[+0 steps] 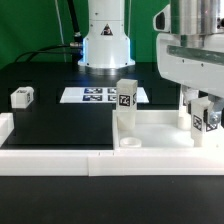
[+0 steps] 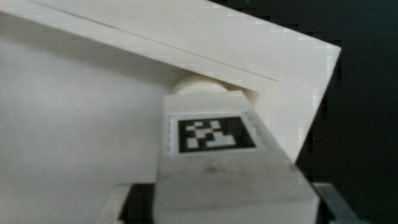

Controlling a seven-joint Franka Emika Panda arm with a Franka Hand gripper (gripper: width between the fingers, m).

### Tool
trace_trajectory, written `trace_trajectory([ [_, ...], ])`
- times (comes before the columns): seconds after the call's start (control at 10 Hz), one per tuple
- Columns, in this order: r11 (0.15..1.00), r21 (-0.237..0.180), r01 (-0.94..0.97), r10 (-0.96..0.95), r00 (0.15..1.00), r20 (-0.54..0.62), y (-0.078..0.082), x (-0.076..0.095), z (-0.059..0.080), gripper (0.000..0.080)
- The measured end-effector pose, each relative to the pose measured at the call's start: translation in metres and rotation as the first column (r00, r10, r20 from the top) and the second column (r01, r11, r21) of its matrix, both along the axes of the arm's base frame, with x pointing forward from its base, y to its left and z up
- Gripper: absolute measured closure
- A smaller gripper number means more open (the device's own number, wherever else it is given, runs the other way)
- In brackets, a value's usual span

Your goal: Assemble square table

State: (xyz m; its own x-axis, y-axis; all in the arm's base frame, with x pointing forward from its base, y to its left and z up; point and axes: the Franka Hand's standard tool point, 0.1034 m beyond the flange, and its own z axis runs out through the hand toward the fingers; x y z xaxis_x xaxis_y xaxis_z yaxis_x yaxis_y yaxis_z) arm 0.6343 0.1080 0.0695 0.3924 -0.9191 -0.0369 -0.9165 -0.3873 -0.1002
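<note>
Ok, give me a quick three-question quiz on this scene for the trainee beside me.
1. How many tagged legs does the exterior view show?
2. True or false: the gripper is empty.
3. Where does the loose leg lie? A) on the robot's base B) on the black table, at the exterior view's left C) on the marker board
Key: 1. Three: held leg, upright leg at a corner of the square table top, loose leg. 2. False: shut on the held leg. 3. B.
</note>
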Motion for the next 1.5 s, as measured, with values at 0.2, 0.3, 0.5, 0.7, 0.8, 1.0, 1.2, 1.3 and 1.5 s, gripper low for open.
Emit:
trace_trajectory([
  [0.2, 1.0, 0.0, 0.0, 0.0, 1.0, 0.0, 0.0, 0.0, 0.0, 0.0436],
  [0.3, 1.0, 0.0, 0.0, 0.0, 1.0, 0.0, 0.0, 0.0, 0.0, 0.0252],
  [0.5, 1.0, 0.0, 0.0, 0.0, 1.0, 0.0, 0.0, 0.0, 0.0, 0.0182],
  [0.7, 0.994, -0.022, -0.107, 0.108, 0.994, 0.034, 0.004, 0.003, 0.0, 0.0151],
  [0.8, 0.981, -0.03, -0.192, 0.193, 0.98, 0.038, 0.005, 0.002, -0.001, 0.0151],
  [1.0, 0.932, -0.057, -0.358, 0.361, 0.932, 0.04, 0.004, 0.002, -0.002, 0.015],
  [1.2, 0.719, -0.151, -0.678, 0.684, 0.729, -0.012, 0.024, -0.003, -0.002, 0.015],
  [1.3, 0.61, -0.167, -0.774, 0.781, 0.623, -0.035, 0.028, -0.004, -0.002, 0.015],
  [1.5, 0.387, -0.201, -0.9, 0.914, 0.404, -0.047, 0.02, -0.002, 0.0, 0.015],
])
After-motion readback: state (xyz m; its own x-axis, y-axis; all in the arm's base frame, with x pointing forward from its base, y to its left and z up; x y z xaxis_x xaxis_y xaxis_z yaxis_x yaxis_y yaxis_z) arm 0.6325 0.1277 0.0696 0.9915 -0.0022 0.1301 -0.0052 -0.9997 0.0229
